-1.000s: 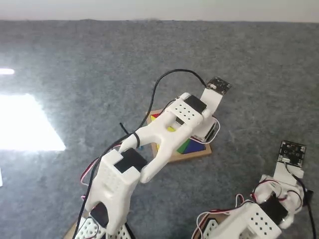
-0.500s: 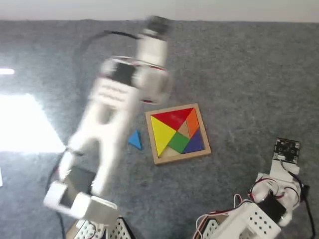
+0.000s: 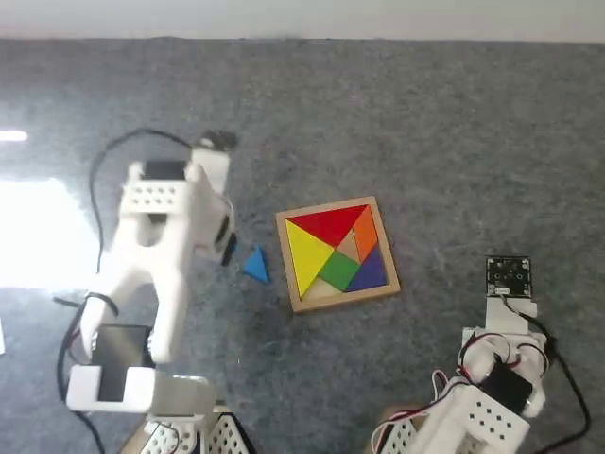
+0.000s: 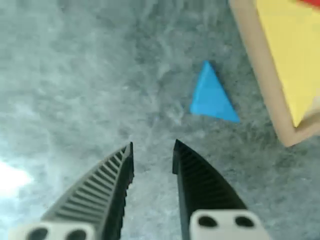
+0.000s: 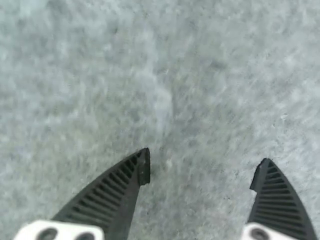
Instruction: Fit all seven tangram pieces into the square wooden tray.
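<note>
Over grey counter (image 4: 75,60) | left claw (image 4: 152,145) narrowly apart, empty, just short of blue triangle (image 4: 211,95) lying flat beside tray (image 4: 260,65) rim | advice: widen, straddle triangle's edges, descend squarely | right claw (image 5: 202,167) wide apart over counter

Setting: robotics test bench in a lab or hobby workshop; which of the two cannot be told.

Evidence:
- Grey felt-like mat (image 3: 454,123) covers the table up to a pale wall strip (image 3: 302,19).
- Two white, printed-looking arms with perforated shells: left arm (image 3: 151,255) and right arm (image 3: 482,416).
- Loose black cable (image 3: 112,147).
- Bare circuit board (image 3: 508,274) on the right arm's wrist.
- Bright patch of glare (image 3: 38,236) on the mat.
</note>
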Available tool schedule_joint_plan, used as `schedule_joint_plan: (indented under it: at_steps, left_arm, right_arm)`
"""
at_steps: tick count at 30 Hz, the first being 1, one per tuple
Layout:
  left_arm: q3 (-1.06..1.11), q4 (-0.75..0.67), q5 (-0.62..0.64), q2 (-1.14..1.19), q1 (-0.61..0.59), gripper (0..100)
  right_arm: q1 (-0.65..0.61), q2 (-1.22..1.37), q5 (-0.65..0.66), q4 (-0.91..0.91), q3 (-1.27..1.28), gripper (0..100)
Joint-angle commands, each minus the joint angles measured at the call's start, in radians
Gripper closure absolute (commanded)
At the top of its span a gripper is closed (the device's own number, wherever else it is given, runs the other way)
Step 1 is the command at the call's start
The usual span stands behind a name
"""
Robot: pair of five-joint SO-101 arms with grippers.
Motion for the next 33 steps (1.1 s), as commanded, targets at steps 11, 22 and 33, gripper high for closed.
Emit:
schedule_joint_plan:
  at_steps: [11, 22, 33]
  left_arm:
    - [0.236, -0.341, 0.221, -0.078, 0.184, 83]
    - [0.231, -0.394, 0.253, 0.086, 0.187, 83]
    - [0.128, -0.324, 0.298, 0.196, 0.215, 89]
  right_arm:
    - [0.008, -0.010, 0.012, -0.022, -0.008, 66.9]
    - [0.008, -0.010, 0.012, -0.022, -0.008, 66.9]
    - [0.007, -0.010, 0.012, -0.022, -0.008, 66.9]
